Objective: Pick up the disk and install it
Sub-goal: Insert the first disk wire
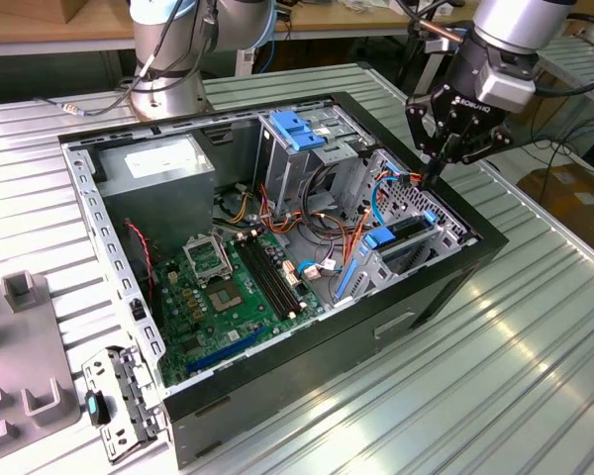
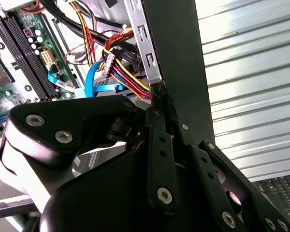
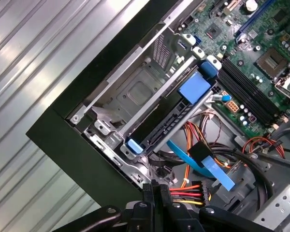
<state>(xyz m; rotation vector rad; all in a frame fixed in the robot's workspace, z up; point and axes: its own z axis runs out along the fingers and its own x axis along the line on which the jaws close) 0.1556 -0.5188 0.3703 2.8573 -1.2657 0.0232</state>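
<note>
1. Ribbed metal surface [image 1: 535,327] is carrying an open computer case [image 1: 307,346] lying on its side, so its inside is facing up within reach. Grey fixtures [image 1: 25,346] are sitting along the surface's edge at the exterior view's left, and a loose metal bracket [image 1: 119,401] is lying just beside the case's near corner.
2. Inside the case, a grey power-supply box [image 1: 163,168] and the motherboard [image 1: 228,287] are occupying the side toward the exterior view's left. A bare blue bracket [image 1: 297,129] is sitting on the bay toward the back.
3. Toward the exterior view's right, the disk [image 3: 164,123] is lying in the drive cage [image 3: 135,92], its blue rails sitting in the cage's slots. It looks slid home, or nearly so.
4. The gripper [image 1: 438,163] is hovering over the case's edge near that cage. Its fingers [image 2: 159,145] are closed on what looks like a cable connector, the tips near the cage's metal rim. Whether they are touching it, I cannot tell.
</note>
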